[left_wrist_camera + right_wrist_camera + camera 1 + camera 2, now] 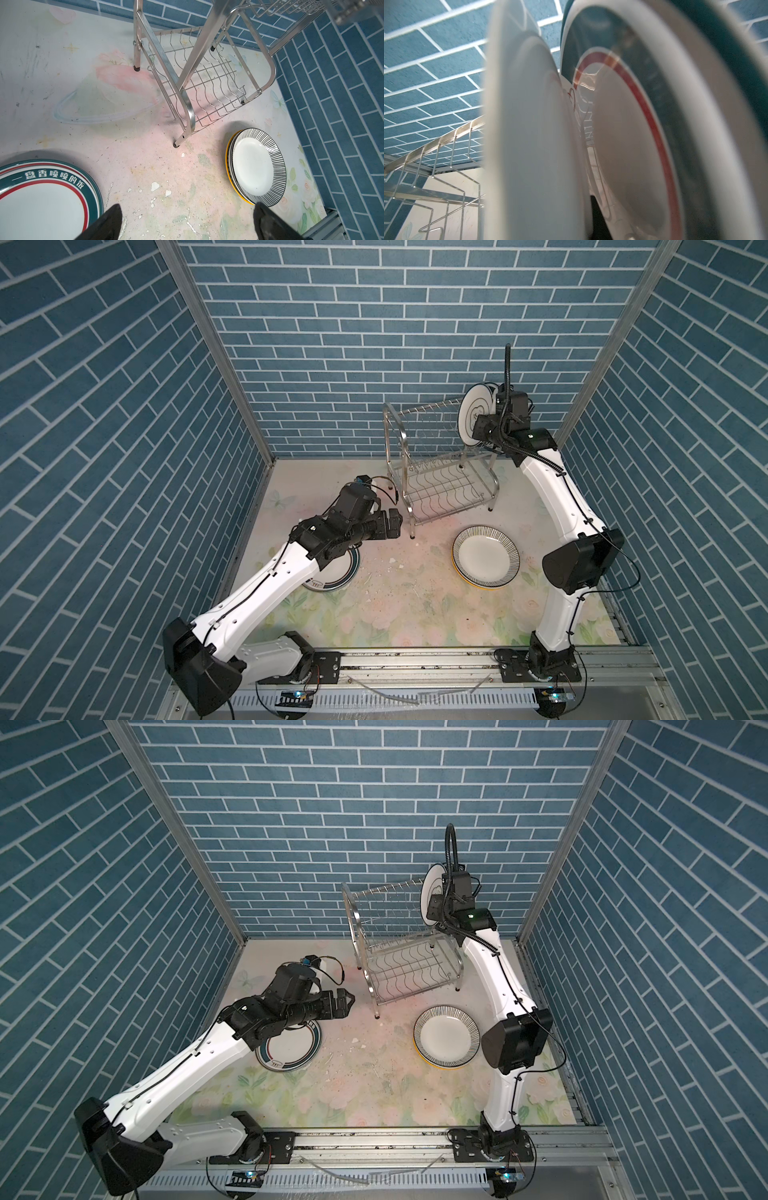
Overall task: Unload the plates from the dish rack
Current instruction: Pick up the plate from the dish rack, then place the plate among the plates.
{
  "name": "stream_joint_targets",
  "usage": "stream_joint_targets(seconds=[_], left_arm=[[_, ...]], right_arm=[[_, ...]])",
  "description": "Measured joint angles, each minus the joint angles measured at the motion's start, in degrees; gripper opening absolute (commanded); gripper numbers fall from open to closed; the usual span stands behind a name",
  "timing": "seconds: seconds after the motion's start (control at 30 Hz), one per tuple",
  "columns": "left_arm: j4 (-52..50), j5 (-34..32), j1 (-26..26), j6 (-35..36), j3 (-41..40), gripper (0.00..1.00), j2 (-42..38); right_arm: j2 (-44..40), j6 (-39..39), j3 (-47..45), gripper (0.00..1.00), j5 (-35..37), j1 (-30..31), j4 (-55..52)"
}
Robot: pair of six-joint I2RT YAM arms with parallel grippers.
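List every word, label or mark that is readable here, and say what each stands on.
"一盘香喷喷的饭": white characters on the green band of the green-banded plate, left wrist view.
Red strokes on the plate with red strokes, standing in the dish rack, right wrist view: blurred and half hidden, unreadable.
Black marks at the centre of the ringed plate in a top view: too small to read.

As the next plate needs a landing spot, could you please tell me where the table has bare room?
Free: the middle of the table, between the green-banded plate and the striped plate stack; also the front strip along the rail. Crowded: the back right, around the dish rack.
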Motion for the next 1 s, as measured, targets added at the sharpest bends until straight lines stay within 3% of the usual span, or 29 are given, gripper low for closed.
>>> stream_joint_targets(seconds=[0.63, 1.0], left_arm=[[0.2, 0.3, 0.0, -0.3, -0.2, 0.99, 0.0], [-4.0, -2.7, 2.4, 0.3, -0.2, 0.99, -5.6]], right_arm=[[-7.8, -2.6, -4.3, 0.02, -0.1, 0.4, 6.0], [-23.7, -6.1, -15.4, 0.02, 2.8, 0.4, 10.6]])
